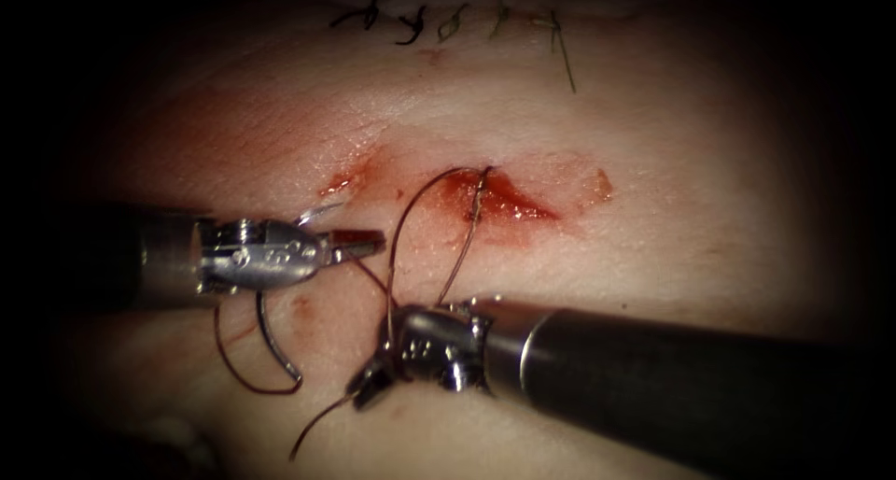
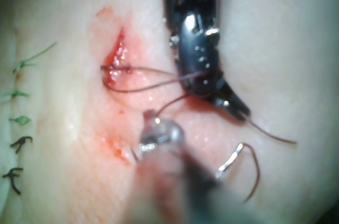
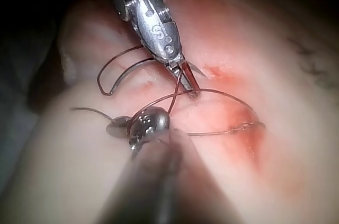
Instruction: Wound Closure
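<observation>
Lying tissue (image 1: 653,256): broad pale slab carrying everything — the cut (image 1: 504,200) sits near its middle, wet with red fluid (image 1: 523,207).
Right tool (image 1: 373,379): jaws closed on the thread (image 1: 411,209), likely to hold the loop taut.
Left tool (image 1: 364,245): jaws closed on thread, left of the cut.
Needle (image 1: 271,345): free on the tissue, held by neither tool — its curve runs roughly up-down below the left tool.

Left claw (image 1: 359,245) and right claw (image 1: 373,379) both clamped (tips near each other).
</observation>
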Robot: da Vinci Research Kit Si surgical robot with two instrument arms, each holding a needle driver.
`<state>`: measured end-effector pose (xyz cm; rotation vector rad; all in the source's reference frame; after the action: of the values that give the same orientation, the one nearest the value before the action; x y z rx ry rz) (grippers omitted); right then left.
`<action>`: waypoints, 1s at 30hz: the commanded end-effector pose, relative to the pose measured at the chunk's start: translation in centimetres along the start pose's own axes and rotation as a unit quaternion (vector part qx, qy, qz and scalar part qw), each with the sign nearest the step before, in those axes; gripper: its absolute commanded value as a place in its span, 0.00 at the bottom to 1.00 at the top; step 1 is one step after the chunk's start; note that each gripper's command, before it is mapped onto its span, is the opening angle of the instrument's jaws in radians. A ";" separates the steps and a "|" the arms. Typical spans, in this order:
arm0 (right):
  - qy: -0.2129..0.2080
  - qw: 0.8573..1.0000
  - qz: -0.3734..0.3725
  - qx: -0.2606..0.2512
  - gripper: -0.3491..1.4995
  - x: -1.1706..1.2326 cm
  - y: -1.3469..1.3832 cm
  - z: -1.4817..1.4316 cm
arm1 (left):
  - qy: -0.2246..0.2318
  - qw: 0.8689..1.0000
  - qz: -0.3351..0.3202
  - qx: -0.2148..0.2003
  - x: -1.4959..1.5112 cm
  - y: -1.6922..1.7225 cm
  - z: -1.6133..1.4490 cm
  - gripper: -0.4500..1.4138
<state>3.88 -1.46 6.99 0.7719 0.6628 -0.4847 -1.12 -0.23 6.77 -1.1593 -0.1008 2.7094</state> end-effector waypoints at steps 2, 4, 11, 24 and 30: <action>0.003 1.000 -0.004 -0.015 0.00 0.01 0.04 0.05 | 0.001 1.000 0.000 -0.002 -0.02 0.03 0.08 0.00; 0.000 1.000 -0.002 -0.032 0.00 0.00 0.05 0.02 | 0.000 1.000 0.000 -0.001 -0.02 0.02 0.08 0.00; 0.035 0.993 0.021 -0.115 0.00 0.03 0.09 -0.38 | -0.001 1.000 0.000 0.000 -0.04 0.03 0.06 0.00; 0.125 0.971 0.069 -0.194 0.00 -0.13 0.13 -1.15 | -0.001 1.000 0.002 0.000 -0.06 0.22 -0.01 0.00; 0.136 0.967 0.075 -0.203 0.00 -0.23 0.12 -1.52 | -0.001 1.000 0.005 -0.001 -0.12 0.30 -0.07 0.00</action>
<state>3.19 -0.19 6.33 0.4971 0.9186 -0.0913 -0.96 -0.52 6.71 -1.1609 -0.0924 2.7234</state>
